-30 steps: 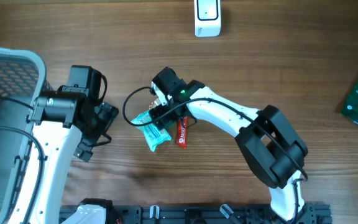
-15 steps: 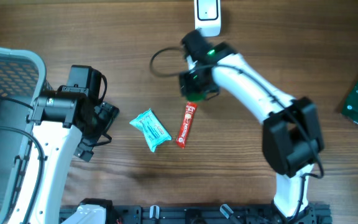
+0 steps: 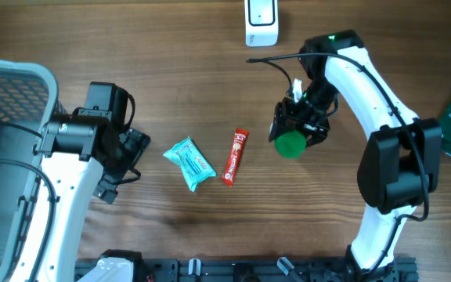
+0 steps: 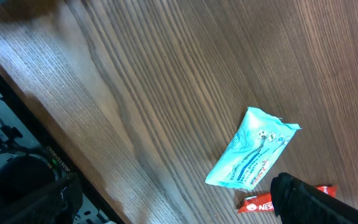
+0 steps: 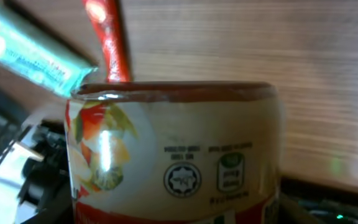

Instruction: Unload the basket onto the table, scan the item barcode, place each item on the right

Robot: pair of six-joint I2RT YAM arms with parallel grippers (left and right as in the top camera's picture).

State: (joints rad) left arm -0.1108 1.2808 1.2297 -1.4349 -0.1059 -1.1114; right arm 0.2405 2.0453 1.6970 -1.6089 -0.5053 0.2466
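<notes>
The right gripper (image 3: 297,125) is clamped on a smooth cylindrical can (image 5: 173,155) with a glossy printed label and round green lid, held over the wood-grain table (image 3: 131,47); just to its left lies a slim red sachet (image 3: 235,157); past that, a crinkled teal packet (image 3: 189,163); ahead and leftward, a boxy white scanner (image 3: 261,22); farthest left, the left gripper (image 3: 128,157) gapes wide, empty.

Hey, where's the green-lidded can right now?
In the overhead view, the green-lidded can is held in the right gripper, right of centre. It is just right of the red sachet, with the white scanner beyond it.
</notes>
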